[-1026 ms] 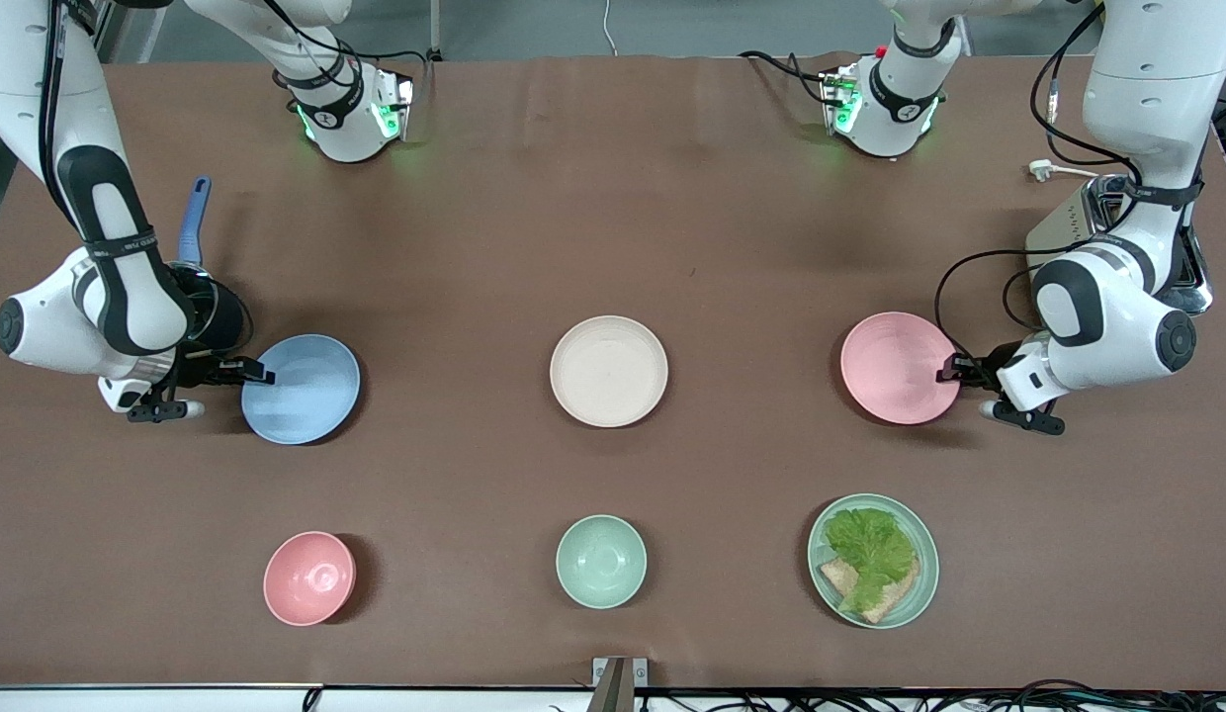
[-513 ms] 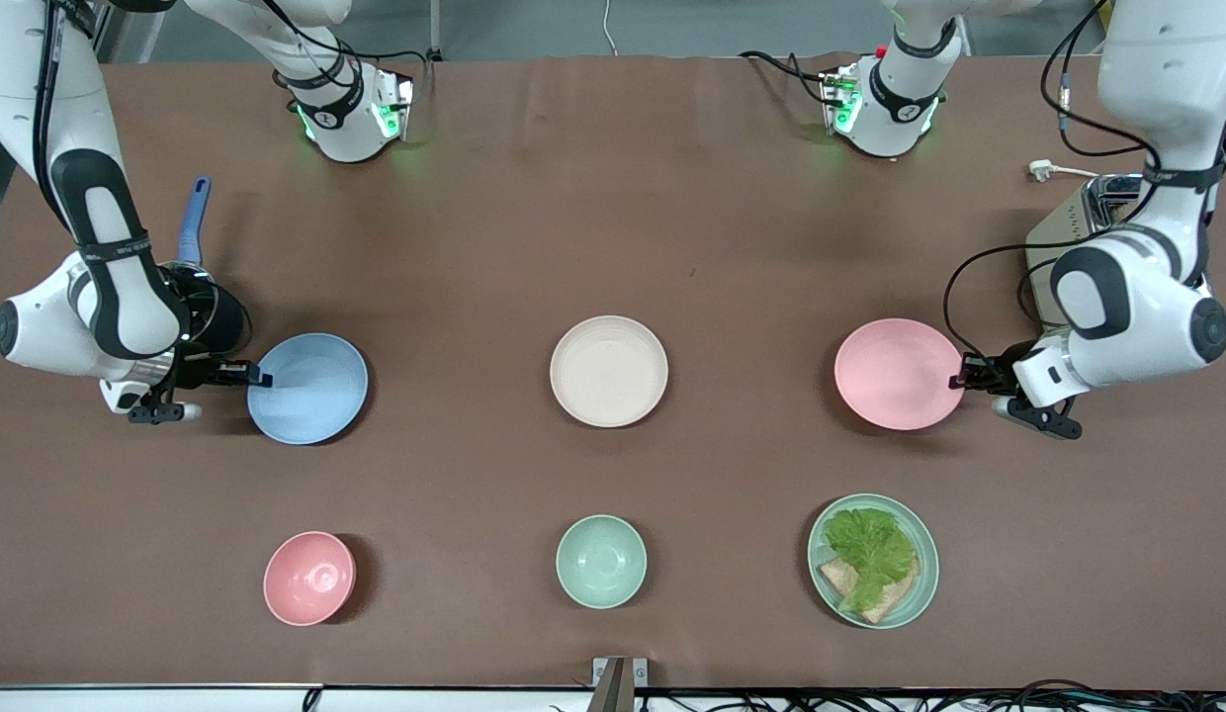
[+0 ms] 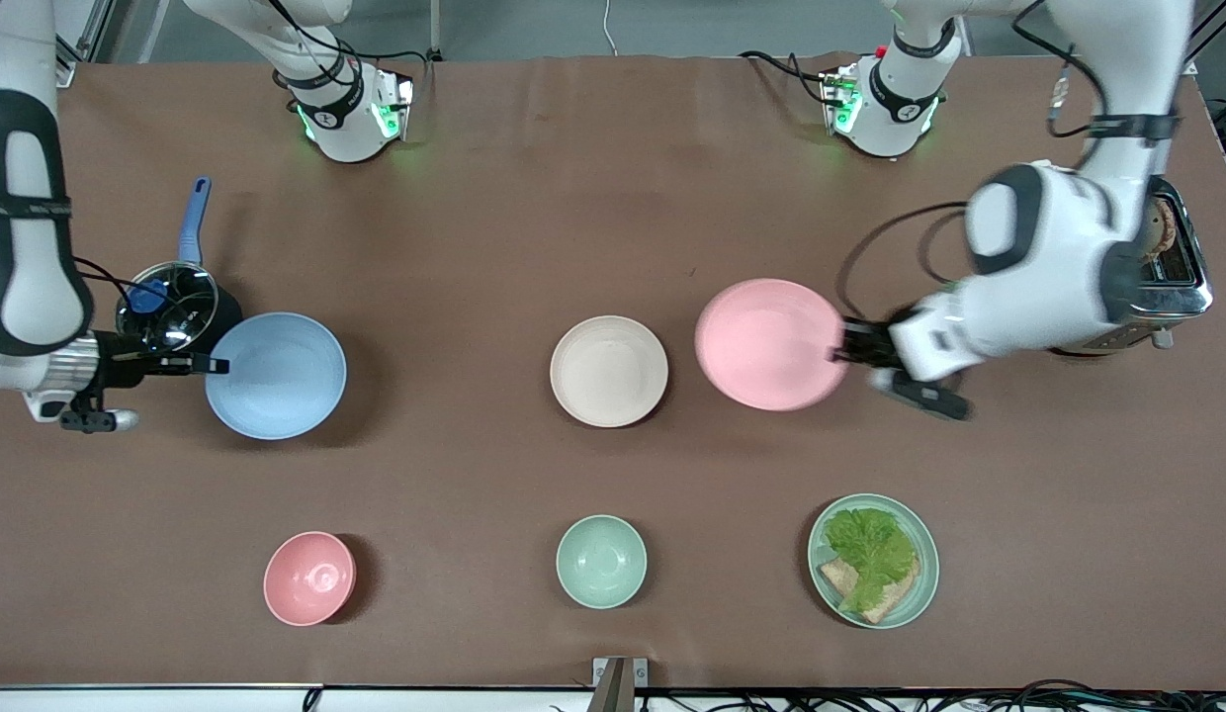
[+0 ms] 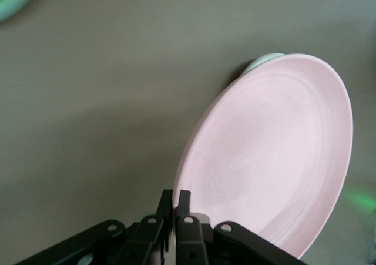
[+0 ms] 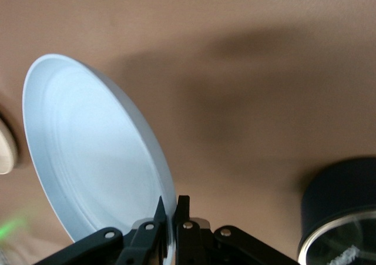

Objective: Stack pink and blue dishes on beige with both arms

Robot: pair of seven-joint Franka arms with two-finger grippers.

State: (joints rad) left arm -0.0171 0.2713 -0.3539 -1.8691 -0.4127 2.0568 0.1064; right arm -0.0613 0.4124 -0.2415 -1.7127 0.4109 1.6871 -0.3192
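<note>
Even overhead light, soft shadows; the left arm [image 3: 1043, 262] is motion-blurred.

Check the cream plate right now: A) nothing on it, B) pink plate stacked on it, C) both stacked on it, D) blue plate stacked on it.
A: the cream plate lies bare, while the pink plate and blue plate are each gripped by an end effector, off to either side of it.

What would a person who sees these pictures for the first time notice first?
Two plates are in the air at once. The left gripper pinches the rim of the pink plate, carried beside the cream plate in the table's middle. The right gripper holds the blue plate by its rim near a dark pot.
</note>
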